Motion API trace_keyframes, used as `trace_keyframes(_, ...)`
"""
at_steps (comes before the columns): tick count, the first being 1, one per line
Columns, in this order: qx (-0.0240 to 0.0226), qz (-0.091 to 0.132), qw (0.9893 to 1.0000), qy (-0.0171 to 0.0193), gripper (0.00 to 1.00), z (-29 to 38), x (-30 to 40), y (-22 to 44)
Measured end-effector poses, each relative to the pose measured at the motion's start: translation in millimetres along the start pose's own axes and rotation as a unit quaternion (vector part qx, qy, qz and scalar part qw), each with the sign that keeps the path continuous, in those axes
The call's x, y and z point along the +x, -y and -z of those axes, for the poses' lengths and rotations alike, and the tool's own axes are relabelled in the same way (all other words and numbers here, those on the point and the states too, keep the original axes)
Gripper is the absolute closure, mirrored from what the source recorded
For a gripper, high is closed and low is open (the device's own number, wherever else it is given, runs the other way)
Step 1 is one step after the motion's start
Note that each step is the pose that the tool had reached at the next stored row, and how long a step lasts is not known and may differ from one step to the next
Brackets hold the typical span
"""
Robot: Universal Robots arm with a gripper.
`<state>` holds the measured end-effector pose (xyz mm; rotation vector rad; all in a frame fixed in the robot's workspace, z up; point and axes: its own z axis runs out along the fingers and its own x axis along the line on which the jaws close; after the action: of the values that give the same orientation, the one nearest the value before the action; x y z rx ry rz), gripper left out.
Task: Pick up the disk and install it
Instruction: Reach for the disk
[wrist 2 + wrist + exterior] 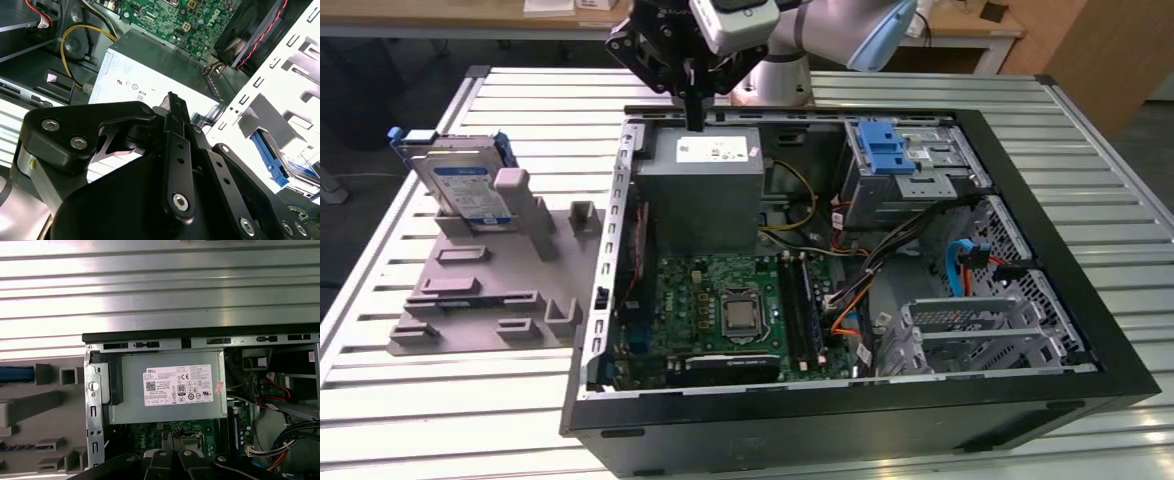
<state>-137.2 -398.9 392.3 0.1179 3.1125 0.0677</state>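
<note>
Pick-up not begun: gripper [695, 115], jaws clenched and empty, hung upper centre; grasping disk [464, 185], upper left, required released jaws.

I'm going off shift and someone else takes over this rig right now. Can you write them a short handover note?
The gripper is shut and empty, hanging over the grey metal box with a white sticker inside the open black computer case.
The silver hard drive in its blue plastic carrier stands on edge in the grey plastic stand, at the exterior view's left of the case.
Done: nothing.
Left: pickup and install.
</note>
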Motion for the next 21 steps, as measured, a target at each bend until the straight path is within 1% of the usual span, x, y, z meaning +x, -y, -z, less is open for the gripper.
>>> trace_keyframes(21,0.0,0.0,1.0,0.0,0.89,-0.4,6.7,0.2)
